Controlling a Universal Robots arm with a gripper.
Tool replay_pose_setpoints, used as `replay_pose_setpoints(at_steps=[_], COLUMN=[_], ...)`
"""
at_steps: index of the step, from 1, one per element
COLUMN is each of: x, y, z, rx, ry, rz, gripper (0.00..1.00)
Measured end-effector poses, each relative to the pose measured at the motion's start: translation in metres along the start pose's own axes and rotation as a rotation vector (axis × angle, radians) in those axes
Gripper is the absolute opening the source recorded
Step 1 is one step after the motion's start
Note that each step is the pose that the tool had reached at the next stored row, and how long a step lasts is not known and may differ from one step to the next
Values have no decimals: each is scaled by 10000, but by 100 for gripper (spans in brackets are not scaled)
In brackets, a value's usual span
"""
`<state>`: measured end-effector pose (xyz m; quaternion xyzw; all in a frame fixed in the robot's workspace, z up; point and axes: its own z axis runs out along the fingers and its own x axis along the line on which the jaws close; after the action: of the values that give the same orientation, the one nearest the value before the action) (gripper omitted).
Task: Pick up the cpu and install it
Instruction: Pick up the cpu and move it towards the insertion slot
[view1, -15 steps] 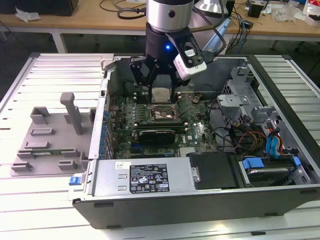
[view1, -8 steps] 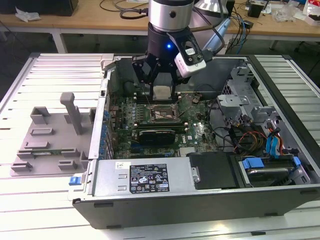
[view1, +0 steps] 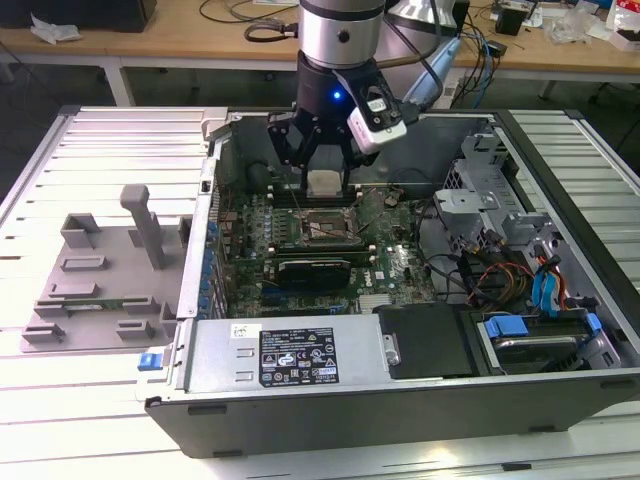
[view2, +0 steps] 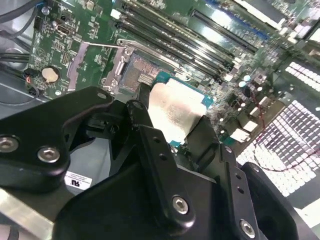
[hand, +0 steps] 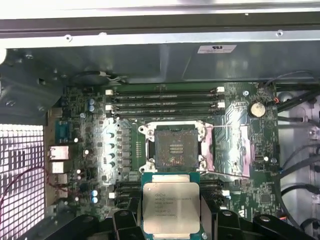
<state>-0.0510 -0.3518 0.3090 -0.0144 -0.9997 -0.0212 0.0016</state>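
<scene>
Black matte claw (view2: 174, 120) clamped on flat square cpu (hand: 171, 207), silvery top, near open socket (hand: 176, 147), green motherboard (hand: 250, 192).

The cpu (hand: 170, 207), a small flat square chip, shows a pale silvery metal top with a green rim. The jointed metal claw (view1: 322, 183) is matte black, with a blue light (view1: 337, 96) glowing above it under the silver arm (view1: 340, 30). The flat circuit motherboard (hand: 260, 190) is deep green, its square socket (hand: 175, 147) dark with brownish-gold rows. The big open computer case (view1: 400, 400) is charcoal. The slatted tabletop (view1: 90, 150) is striped white, and the moulded plastic fixture (view1: 100, 280) is plain grey.
</scene>
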Motion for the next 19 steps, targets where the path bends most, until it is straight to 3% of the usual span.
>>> replay_pose_setpoints(at_steps=[4,9,12,15,19], x=[-62,-70,-113,-113,-113], y=[69,195,209,213,212], z=[57,117,219,290,295], rx=[2,6,17,18,21], ry=[0,1,7,9,10], rz=[1,1,-183,-235,-235], gripper=[55,55,55,55,55])
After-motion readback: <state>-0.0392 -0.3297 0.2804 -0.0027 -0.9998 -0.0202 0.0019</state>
